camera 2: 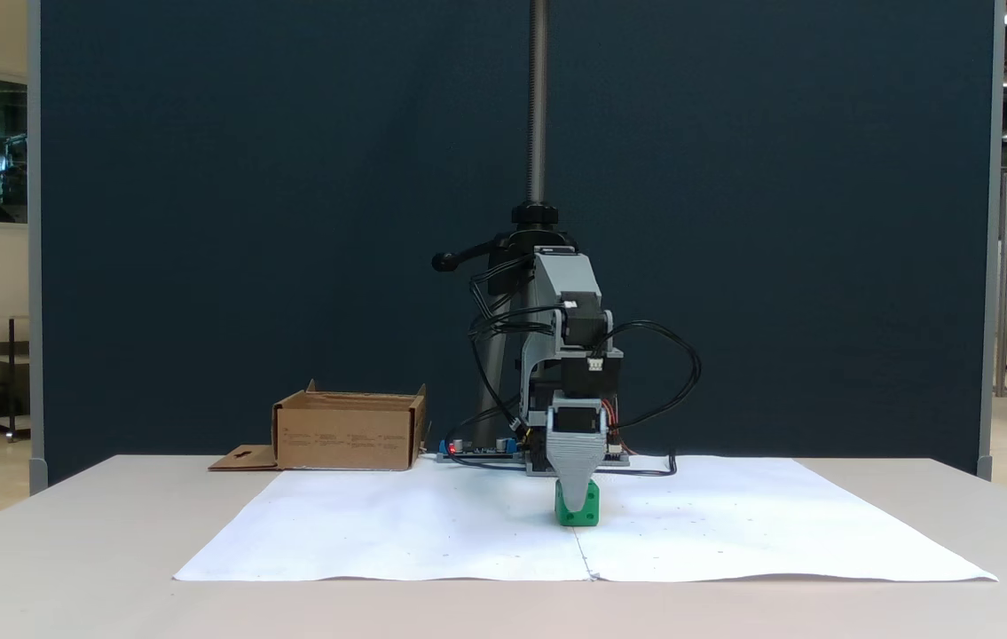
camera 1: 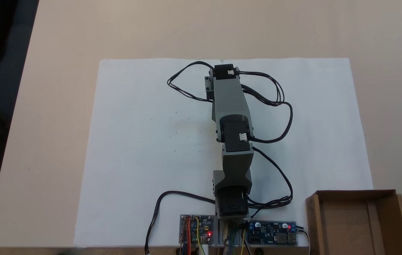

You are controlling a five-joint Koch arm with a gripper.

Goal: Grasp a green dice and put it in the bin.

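A dark blue partition stands behind the pale bench [camera 2: 68,532], where a white paper sheet [camera 2: 397,532] is spread. Circuit boards [camera 1: 196,229] with red lights sit at the arm's base, black cables looping around it. From above, the arm [camera 1: 230,106] covers what lies beneath it. The low front view shows the hand [camera 2: 576,497] pointing down onto the green dice [camera 2: 578,510], a small bright cube resting on the paper; whether the hand pinches it I cannot tell. The bin [camera 2: 348,433], brown cardboard, stands well apart.
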